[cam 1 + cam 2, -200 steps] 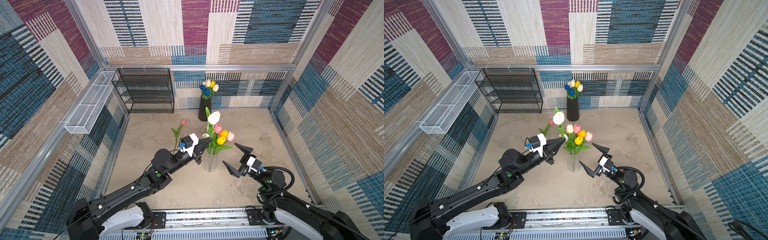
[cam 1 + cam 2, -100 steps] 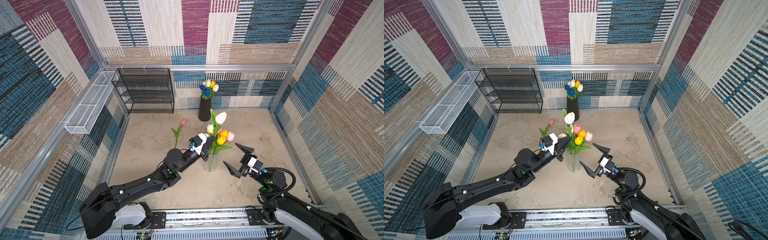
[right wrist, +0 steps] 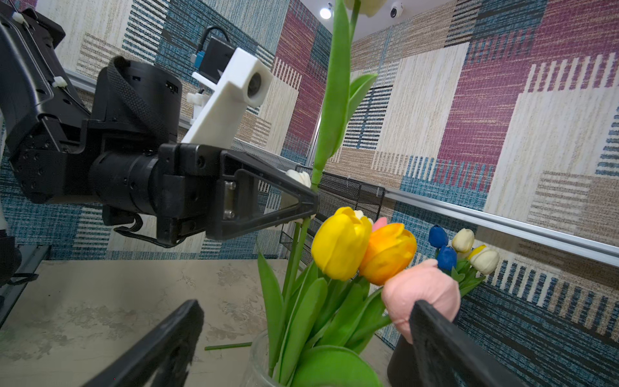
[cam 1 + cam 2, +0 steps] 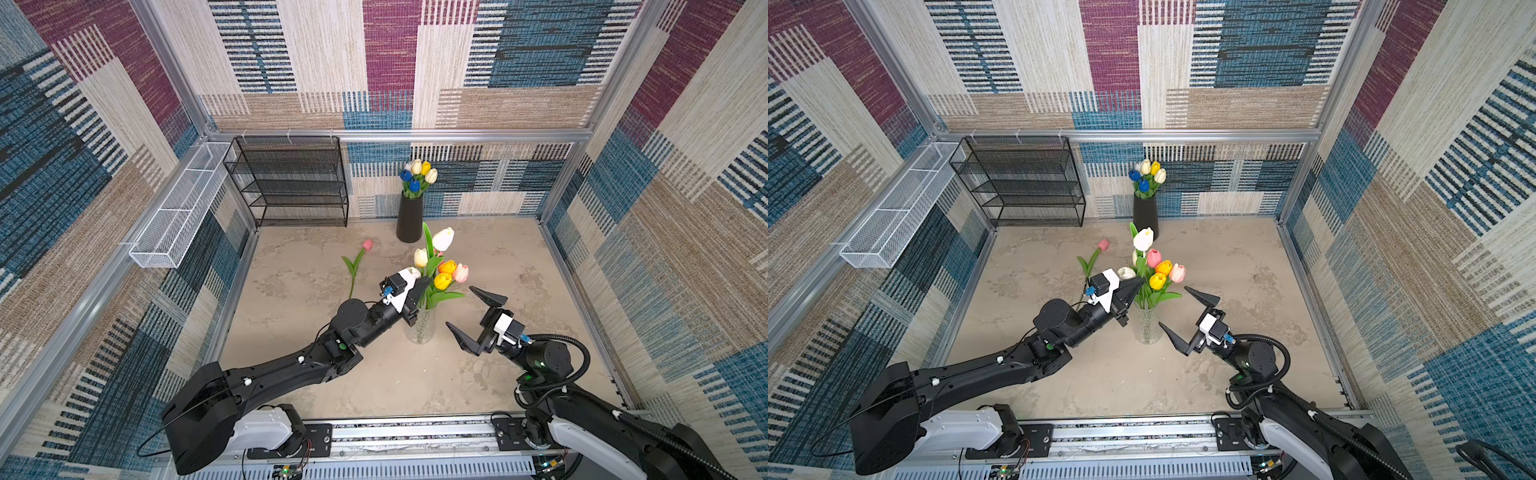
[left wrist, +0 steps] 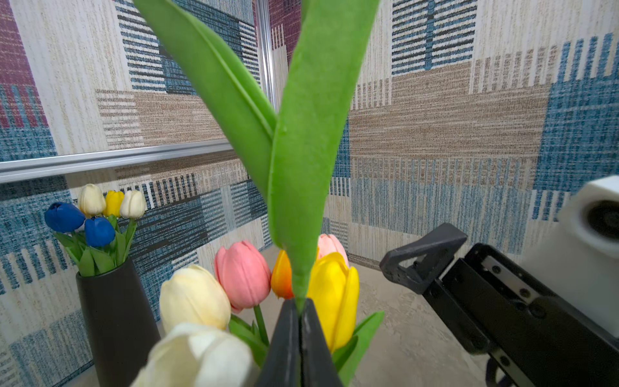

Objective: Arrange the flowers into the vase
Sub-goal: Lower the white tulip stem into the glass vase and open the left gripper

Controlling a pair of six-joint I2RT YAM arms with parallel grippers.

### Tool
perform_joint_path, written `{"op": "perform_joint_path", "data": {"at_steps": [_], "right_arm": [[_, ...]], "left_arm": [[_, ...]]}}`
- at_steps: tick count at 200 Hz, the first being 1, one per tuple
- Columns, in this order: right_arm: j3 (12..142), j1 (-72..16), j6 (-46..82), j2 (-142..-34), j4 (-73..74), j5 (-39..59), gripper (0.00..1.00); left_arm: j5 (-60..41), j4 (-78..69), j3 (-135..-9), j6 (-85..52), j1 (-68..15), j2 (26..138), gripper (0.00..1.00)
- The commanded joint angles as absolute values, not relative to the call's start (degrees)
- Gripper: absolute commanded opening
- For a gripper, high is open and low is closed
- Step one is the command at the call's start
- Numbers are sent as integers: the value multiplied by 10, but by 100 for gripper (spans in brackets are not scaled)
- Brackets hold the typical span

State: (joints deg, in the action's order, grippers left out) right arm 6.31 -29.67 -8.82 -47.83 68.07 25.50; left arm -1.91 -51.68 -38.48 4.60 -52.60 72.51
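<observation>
Left wrist view: L claw (image 5: 299,306) pinched shut on leafy stem (image 5: 301,167), bloom cropped. Both top views: that stem carries white tulip (image 4: 443,239) above glass vase (image 4: 420,328); R claw (image 4: 460,306) wide, empty, beside vase; pink tulip (image 4: 367,244) lies on table (image 4: 415,386).

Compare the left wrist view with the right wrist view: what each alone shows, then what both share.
Only the left wrist view shows the right arm's white camera housing. Only the right wrist view shows the glass vase, the wire shelf and a loose stem on the table. Both show the left gripper, jaws shut on the held tulip, plus the yellow tulip, orange tulip and blue tulips.
</observation>
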Motion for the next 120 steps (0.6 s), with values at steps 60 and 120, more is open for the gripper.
{"op": "perform_joint_path", "data": {"at_steps": [60, 120], "right_arm": [[62, -298, -84, -479, 691, 255, 100], [64, -298, -83, -485, 691, 256, 100]], "left_arm": [[-15, -525, -367, 47, -526, 733, 21], [0, -482, -358, 62, -526, 699, 31]]}}
